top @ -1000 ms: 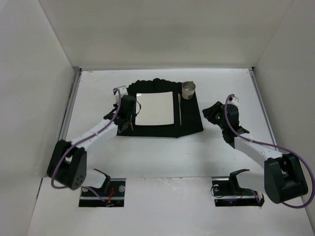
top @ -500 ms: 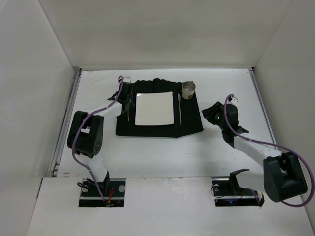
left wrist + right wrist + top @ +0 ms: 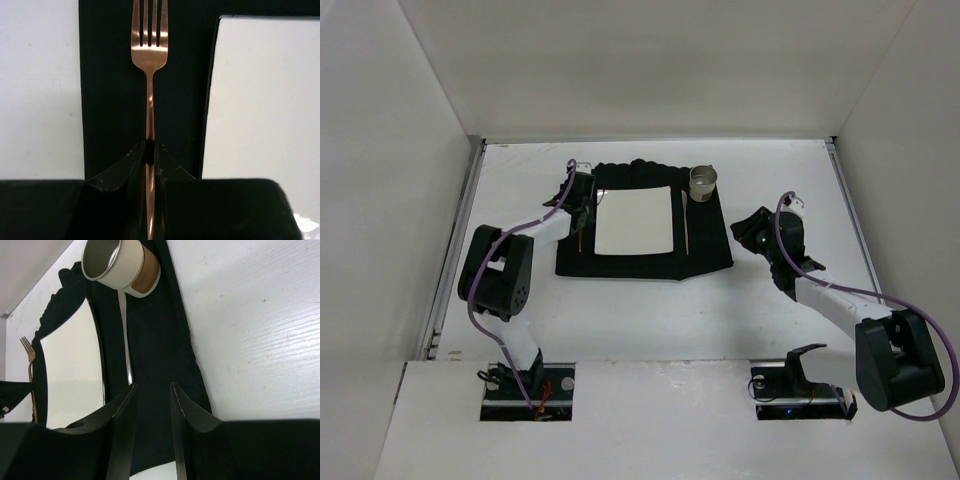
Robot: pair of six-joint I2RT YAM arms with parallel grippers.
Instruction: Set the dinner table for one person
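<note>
My left gripper (image 3: 150,146) is shut on the handle of a copper fork (image 3: 149,55). The fork lies along the left strip of the black placemat (image 3: 112,90), tines pointing away, beside the square white plate (image 3: 265,100). In the top view this gripper (image 3: 584,212) is at the plate's (image 3: 635,220) left edge, with the fork handle (image 3: 582,238) showing. My right gripper (image 3: 152,387) is open and empty, beside the placemat's right edge (image 3: 160,340); it also shows in the top view (image 3: 752,232). The white dinner table (image 3: 620,310) lies under everything.
A metal-lined cream cup (image 3: 703,181) stands at the placemat's far right corner (image 3: 120,265). A silver knife (image 3: 684,228) lies right of the plate (image 3: 125,340). Grey rails (image 3: 460,230) edge the table; white walls enclose it.
My left arm has folded back and its gripper has carried the fork toward the far side, along the plate's left edge. The right arm has not moved.
</note>
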